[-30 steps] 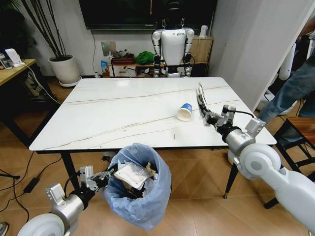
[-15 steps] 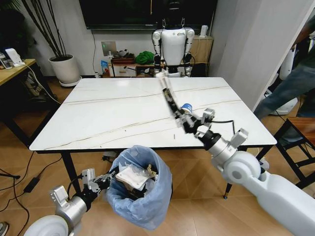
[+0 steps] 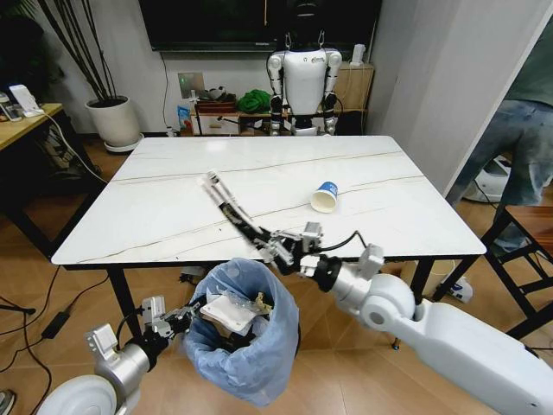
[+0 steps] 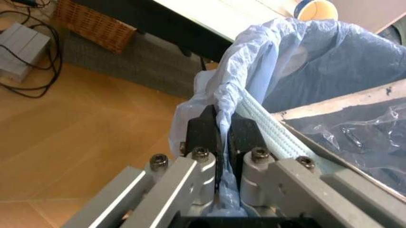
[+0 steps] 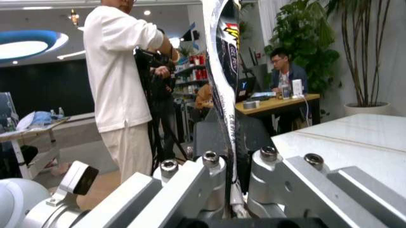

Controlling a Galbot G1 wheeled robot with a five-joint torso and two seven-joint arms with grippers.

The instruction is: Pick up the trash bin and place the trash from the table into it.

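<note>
Lower centre of the head view, the bin (image 3: 246, 328) hangs by its rim, clamped in the left gripper (image 3: 183, 316). Right gripper (image 3: 278, 251) pinches a long wrapper (image 3: 232, 207) above it; that length could snag the rim and spill outside. Cup (image 3: 325, 196) waits mid-table (image 3: 173, 207).

Wood-plank floor (image 3: 52, 285) is running under everything, with black cables (image 3: 39, 324) trailing across it at the left. White wall (image 3: 130, 60) at the back is carrying a dark screen (image 3: 259, 22). A low wooden cabinet (image 3: 350, 86) is standing below it, clutter and green cloth (image 3: 253, 101) on its shelves. A white planter (image 3: 114, 121) with bare stems is sitting in the corner, beside a light wooden desk (image 3: 26, 121). Even indoor light is falling throughout.
</note>
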